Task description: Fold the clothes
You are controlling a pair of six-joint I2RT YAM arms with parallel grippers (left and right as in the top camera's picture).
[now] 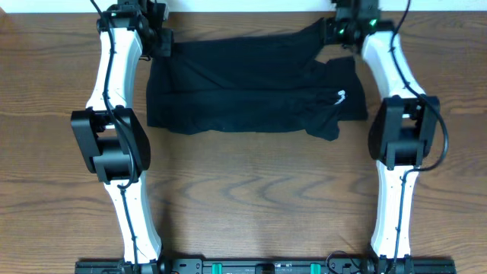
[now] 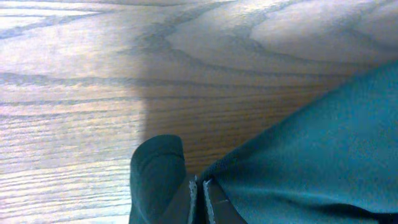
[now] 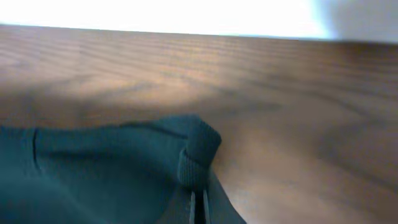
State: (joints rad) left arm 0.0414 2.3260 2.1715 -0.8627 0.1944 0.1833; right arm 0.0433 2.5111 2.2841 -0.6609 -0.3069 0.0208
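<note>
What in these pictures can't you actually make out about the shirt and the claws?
Left wrist: left gripper cut off by the bottom edge; shirt covers its pinch.
Right wrist: right gripper likewise cut off, picture blurred.
Overhead: both grippers hidden beneath the arms; white logo mark too small to read.

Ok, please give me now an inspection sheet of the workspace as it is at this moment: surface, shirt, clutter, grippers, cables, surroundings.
Surface: brown wood-grain table.
Job's things: one black shirt, spread wide and wrinkled on the far side, with a small white logo mark near its right end.
Clutter: nothing seen.
Grippers: left gripper shut on the shirt's far left corner; right gripper shut on its far right corner.
Cables: black cables run along both arms.
Surroundings: pale strip beyond the far table edge; base rail at the near edge.
</note>
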